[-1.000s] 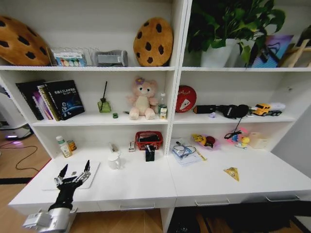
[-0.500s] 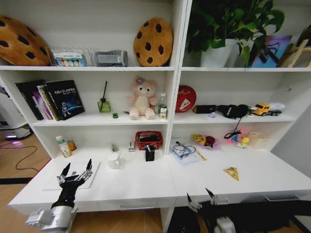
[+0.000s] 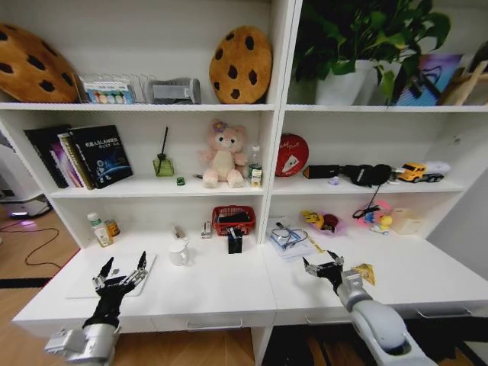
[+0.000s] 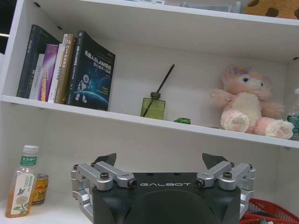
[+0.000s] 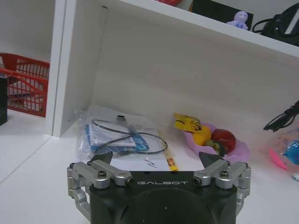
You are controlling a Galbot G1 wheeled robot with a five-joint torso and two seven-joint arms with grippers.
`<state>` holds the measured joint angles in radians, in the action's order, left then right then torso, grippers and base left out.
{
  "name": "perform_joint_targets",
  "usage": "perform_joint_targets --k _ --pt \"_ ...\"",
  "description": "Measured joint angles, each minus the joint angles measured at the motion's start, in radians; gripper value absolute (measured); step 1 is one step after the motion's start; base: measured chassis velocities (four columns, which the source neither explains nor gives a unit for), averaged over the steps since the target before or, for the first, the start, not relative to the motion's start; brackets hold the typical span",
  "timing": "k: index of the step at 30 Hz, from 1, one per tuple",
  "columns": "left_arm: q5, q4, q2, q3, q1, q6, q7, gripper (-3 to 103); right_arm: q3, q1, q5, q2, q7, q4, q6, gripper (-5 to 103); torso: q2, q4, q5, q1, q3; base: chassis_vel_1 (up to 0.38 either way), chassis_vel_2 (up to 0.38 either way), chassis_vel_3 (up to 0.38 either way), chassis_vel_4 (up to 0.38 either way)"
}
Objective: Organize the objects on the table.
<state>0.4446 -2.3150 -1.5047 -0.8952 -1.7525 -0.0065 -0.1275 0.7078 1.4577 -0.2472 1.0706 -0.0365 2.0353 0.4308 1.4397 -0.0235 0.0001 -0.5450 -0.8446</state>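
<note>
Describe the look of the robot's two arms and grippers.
The left gripper and right gripper match: a black body printed GALBOT in pale letters, silver metal linkages fastened with dark bolts, and black pointed fingertips. Each sits on a black wrist section, behind which the arm is a smooth light grey shell. No loose cables are visible.

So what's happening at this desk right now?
Nothing is being held. The robot faces the white desk with both grippers open and empty. The left gripper hovers over the thin laptop at the desk's left end. The right gripper is above the right half, near the bagged cables. The white mug and black pen holder sit untouched.
</note>
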Motion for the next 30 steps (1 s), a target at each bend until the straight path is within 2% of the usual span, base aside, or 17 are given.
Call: perform_joint_targets --k 8,13,15,17,19,21,24,27,30 --pt "-0.006 -0.017 -0.005 0.005 -0.015 -0.008 -0.005 100 0.020 0.012 -0.003 0.012 -0.003 -0.007 -0.017 100 0.000 0.0000 0.0003 0.000 0.000 -0.201 -0.190 0.193 0.189" --pt "-0.005 -0.023 -0.006 0.001 -0.023 -0.014 -0.005 100 0.024 0.011 -0.006 0.015 -0.003 -0.029 -0.034 100 0.000 -0.0002 -0.0009 0.000 0.000 -0.255 -0.261 0.259 0.268" --pt "-0.004 -0.027 -0.009 0.001 -0.023 -0.016 -0.006 100 0.021 0.008 -0.008 0.020 0.003 -0.062 -0.055 100 0.000 -0.0001 0.0010 0.000 0.000 -0.273 -0.259 0.235 0.248" --pt "-0.004 -0.028 -0.010 0.001 -0.024 -0.016 -0.006 100 0.018 0.006 -0.008 0.025 0.014 -0.082 -0.060 100 0.000 0.0001 -0.0005 0.000 0.000 -0.235 -0.246 0.232 0.227" --pt "-0.004 -0.032 -0.011 0.001 -0.026 -0.016 -0.006 100 0.010 0.000 -0.008 0.033 0.030 -0.124 -0.069 100 0.000 0.0003 0.0012 0.000 0.000 -0.139 -0.226 0.114 0.138" --pt "-0.004 -0.032 -0.011 0.001 -0.026 -0.016 -0.006 100 0.010 0.000 -0.008 0.033 0.030 -0.128 -0.070 100 0.000 0.0003 0.0012 0.000 0.000 -0.082 -0.199 0.087 0.065" --pt "-0.004 -0.032 -0.011 0.001 -0.028 -0.016 -0.006 100 0.004 -0.006 -0.007 0.034 0.027 -0.160 -0.086 100 0.000 -0.0007 -0.0004 0.000 0.000 -0.044 -0.058 0.037 -0.014" --pt "-0.004 -0.032 -0.011 0.001 -0.028 -0.017 -0.006 100 -0.002 -0.009 -0.003 0.037 0.004 -0.174 -0.103 100 0.000 -0.0006 -0.0003 0.000 0.000 -0.019 0.054 -0.036 -0.073" --pt "-0.005 -0.032 -0.008 0.000 -0.027 -0.017 -0.007 100 -0.022 -0.011 0.008 0.057 -0.071 -0.184 -0.126 101 0.000 0.0006 -0.0001 0.000 0.000 0.071 0.087 -0.033 -0.035"
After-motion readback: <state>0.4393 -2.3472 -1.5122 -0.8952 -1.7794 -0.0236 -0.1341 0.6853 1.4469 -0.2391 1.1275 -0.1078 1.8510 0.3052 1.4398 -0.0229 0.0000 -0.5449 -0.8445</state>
